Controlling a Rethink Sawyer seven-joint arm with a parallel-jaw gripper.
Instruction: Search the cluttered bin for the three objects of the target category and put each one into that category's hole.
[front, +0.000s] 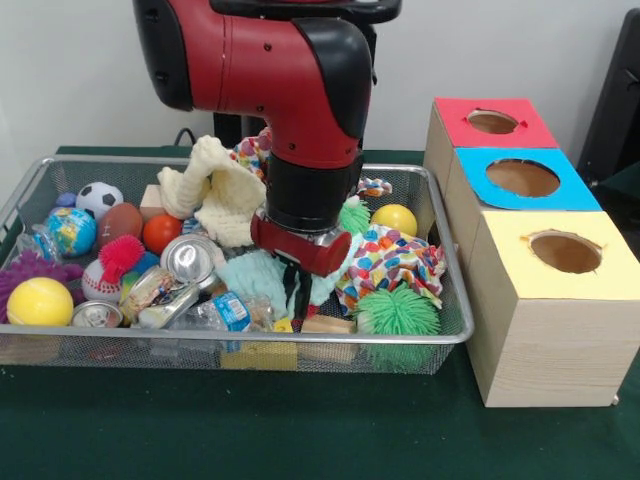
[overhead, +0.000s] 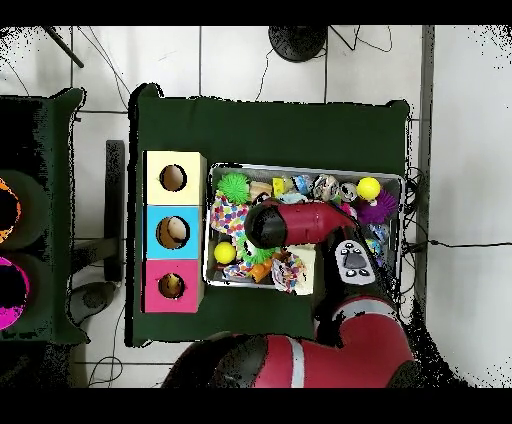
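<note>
The silver wire-mesh bin (front: 300, 341) lies on the green table, full of mixed things; it also shows in the overhead view (overhead: 300, 168). My gripper (front: 297, 293) is low inside the bin, at a mint-green cloth (front: 250, 275), between a cream knitted cloth (front: 215, 185) and a dotted colourful cloth (front: 395, 262). It holds the mint-green cloth. In the overhead view the red arm (overhead: 300, 222) hides it. Three wooden boxes with round holes stand beside the bin: red top (front: 492, 122), blue top (front: 523, 178), yellow top (front: 565, 252).
In the bin lie a green spiky ball (front: 398, 312), yellow balls (front: 40, 300), a soccer ball (front: 98, 197), a globe ball (front: 72, 230), an orange ball (front: 161, 232), cans (front: 190, 258), a plastic bottle (front: 225, 312) and wooden blocks (front: 327, 325).
</note>
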